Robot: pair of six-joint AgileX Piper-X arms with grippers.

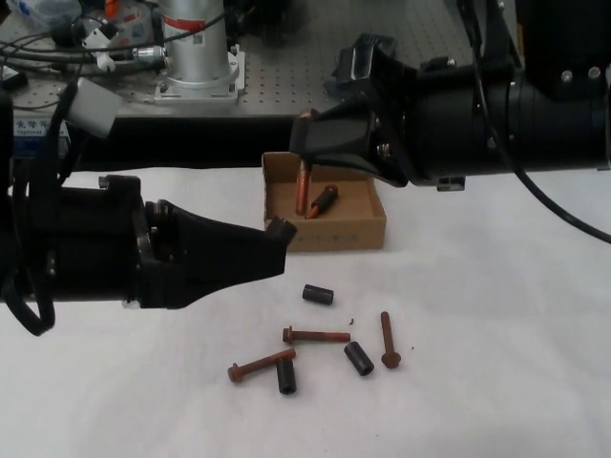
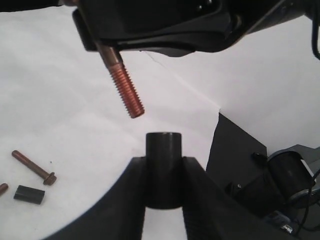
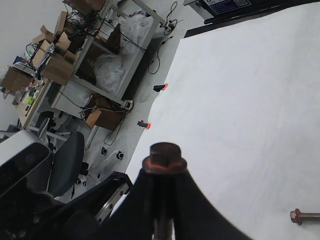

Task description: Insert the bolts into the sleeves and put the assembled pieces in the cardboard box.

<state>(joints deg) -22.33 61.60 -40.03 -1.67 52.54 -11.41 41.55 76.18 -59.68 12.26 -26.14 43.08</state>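
My left gripper (image 2: 164, 172) is shut on a black sleeve (image 2: 163, 167), held upright with its open end up. In the high view that left gripper (image 1: 277, 232) holds the sleeve just in front of the cardboard box (image 1: 329, 232). My right gripper (image 1: 307, 134) is shut on a copper bolt (image 1: 305, 186), which hangs thread-down above the box. Its hex head (image 3: 164, 156) sticks out above my right gripper (image 3: 164, 172) fingers. The bolt's threaded tip (image 2: 127, 92) hangs slightly tilted, just above and to one side of the sleeve mouth. One assembled piece (image 1: 324, 200) lies in the box.
Loose on the white cloth in front: three bolts (image 1: 317, 335) (image 1: 261, 365) (image 1: 388, 340) and three sleeves (image 1: 318, 295) (image 1: 359, 358) (image 1: 286, 375). A metal post base (image 1: 198, 62) and cables stand on the perforated bench behind the box.
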